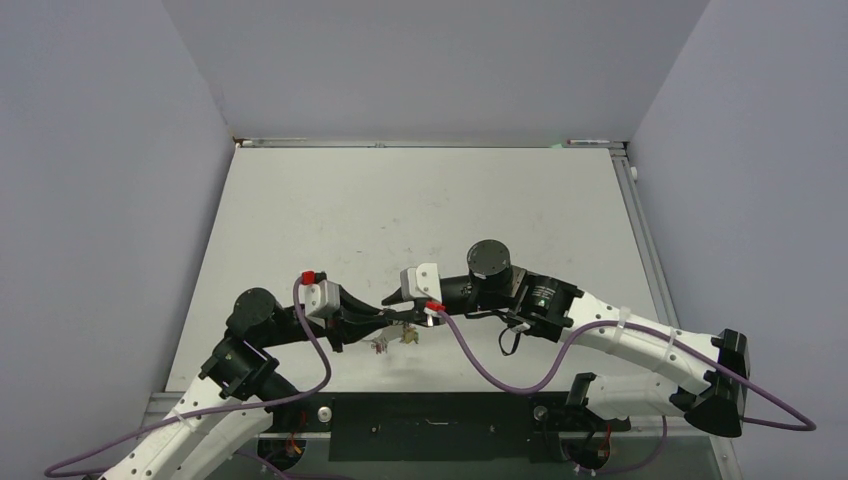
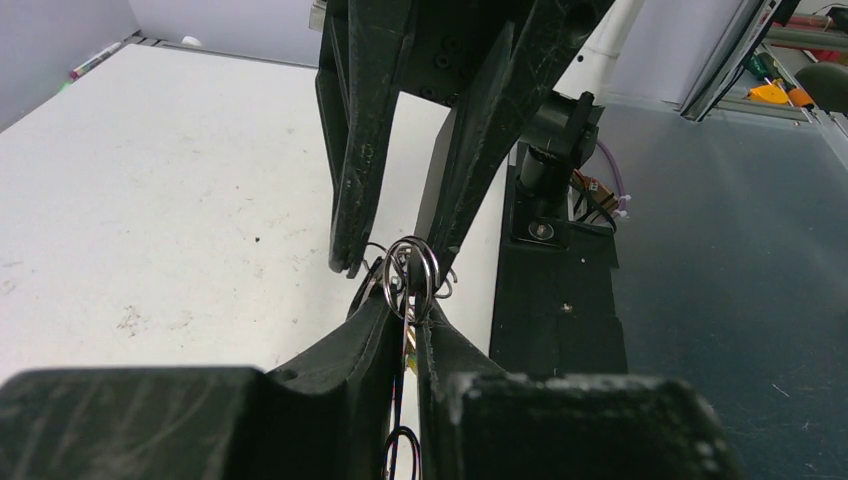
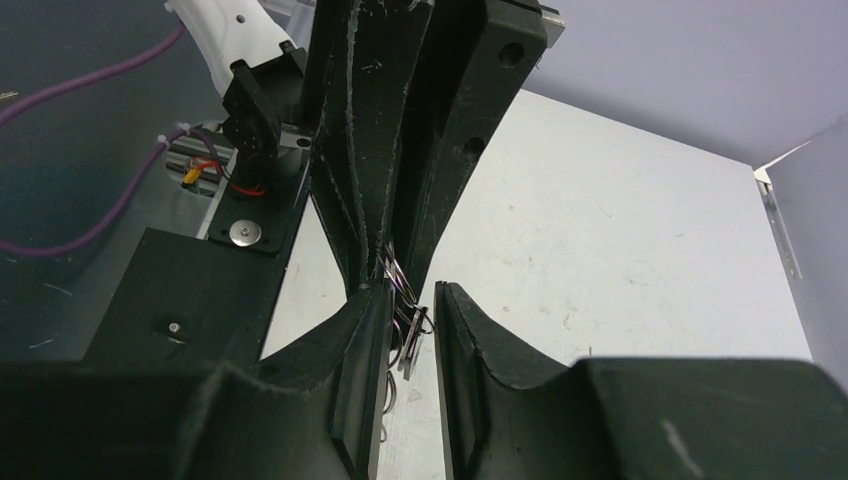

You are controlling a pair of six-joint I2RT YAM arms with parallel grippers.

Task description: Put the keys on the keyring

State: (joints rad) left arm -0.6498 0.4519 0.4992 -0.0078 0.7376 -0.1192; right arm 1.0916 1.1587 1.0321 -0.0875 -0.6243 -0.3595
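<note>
Arms: 2, tips meeting over table (image 1: 420, 210), near edge, centre.
L gripper (image 2: 408, 308): pressed together, pinching wire loops (image 2: 411, 272).
R gripper (image 3: 410, 292): jaws parted, one either side of the loops, gap showing on one side.
Loops: at least 2 silvery ones overlapping; can't tell which is the keyring.
Keys (image 1: 385, 344): small bunch hanging at 6 o'clock of the tips, over the table; count unclear.
Top view only: hanging keys, a red and a yellowish speck.
L wrist view only: round loop shapes, R fingers entering from 12 o'clock.
All three views: the gap between R fingers.
</note>
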